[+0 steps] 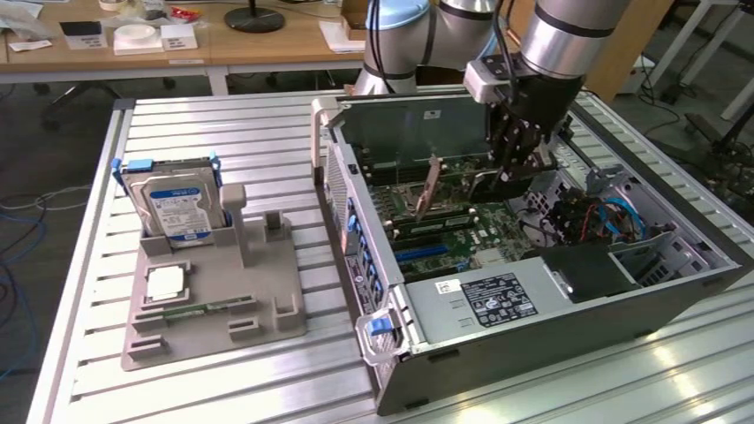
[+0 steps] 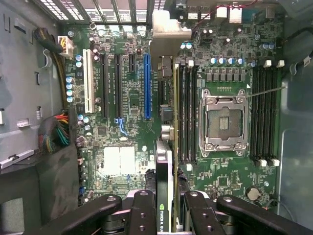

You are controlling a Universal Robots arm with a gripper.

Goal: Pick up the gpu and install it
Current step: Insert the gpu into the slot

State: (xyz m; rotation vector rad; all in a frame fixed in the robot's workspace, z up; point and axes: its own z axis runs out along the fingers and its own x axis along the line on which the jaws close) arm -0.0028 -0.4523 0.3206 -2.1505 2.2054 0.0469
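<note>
Slatted metal worktop [image 1: 236, 124], open computer case [image 1: 659, 291] lying toward the edge on the exterior view's right, gripper [image 1: 518, 172] down inside it, fingers [image 2: 144, 205] clamped on the gpu [image 2: 165, 196], card held edge-on over the motherboard [image 2: 122, 161], just beside the blue slot [image 2: 147, 85], silver bracket toward the case's vented wall.

The arm [image 1: 563, 35] is built of round brushed-silver tubes ringed by dark grey bands; its joint housing [image 1: 401, 40] is smooth pale grey with a bluish cap; a small off-white box [image 1: 486, 79] is fixed at the wrist, and a thin black cable [image 1: 509, 57] runs beside it; the fingers [image 2: 142, 213] are matt black, rounded linkage bars with a dull sheen; round silver pins [image 2: 112, 199] mark their pivots; small dark screw holes dot the inner bars; the black body [image 1: 518, 124] carrying them is made of stacked plates and bars.
</note>
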